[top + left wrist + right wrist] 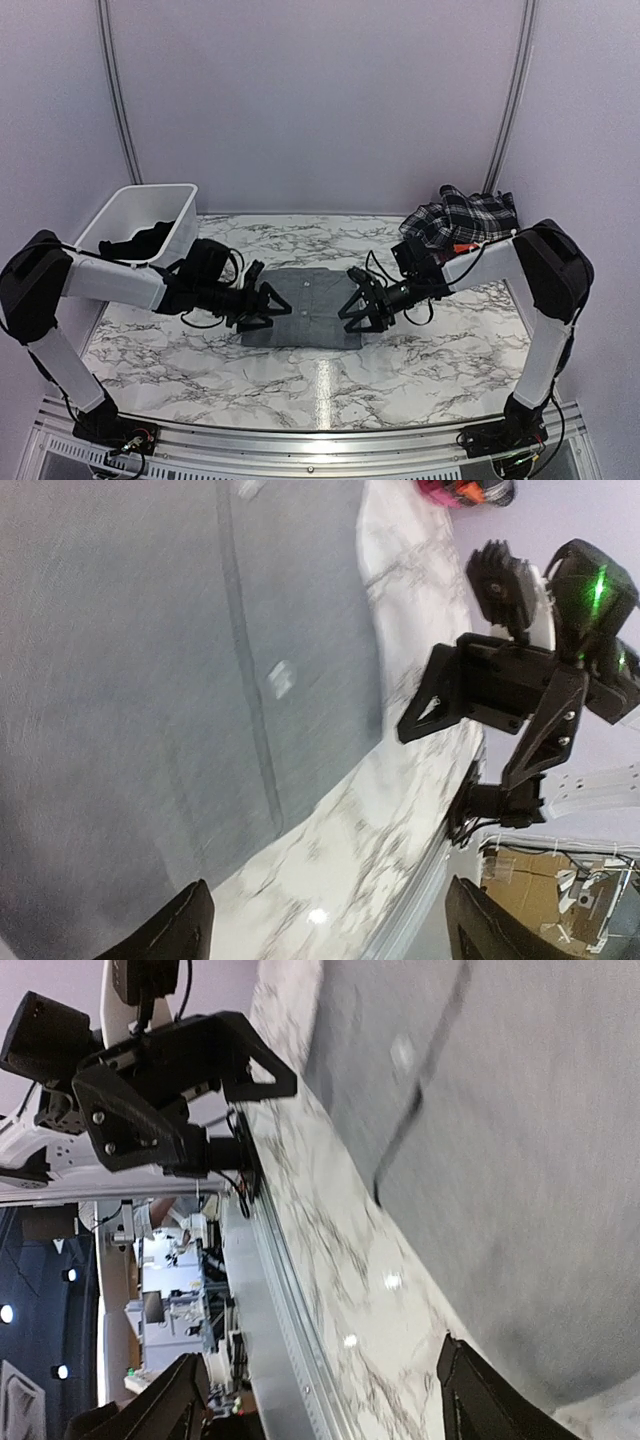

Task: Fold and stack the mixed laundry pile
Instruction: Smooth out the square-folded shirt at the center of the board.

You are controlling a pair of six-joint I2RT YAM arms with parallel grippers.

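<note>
Both wide open and empty, our left pincer (280, 306) and right pincer (350, 308) flank the grey shirt (312, 290) spread flat on the worktop (420, 370). We reckon they're lined up for a fold; the plaid piece (465, 218) sits beyond the shirt's right corner.

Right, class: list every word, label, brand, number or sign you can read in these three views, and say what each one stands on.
No text can be read in any view.
The small white patch on the grey garment: too blurred to tell whether it carries writing.
The plaid cloth and the white basket: no print shows.
</note>
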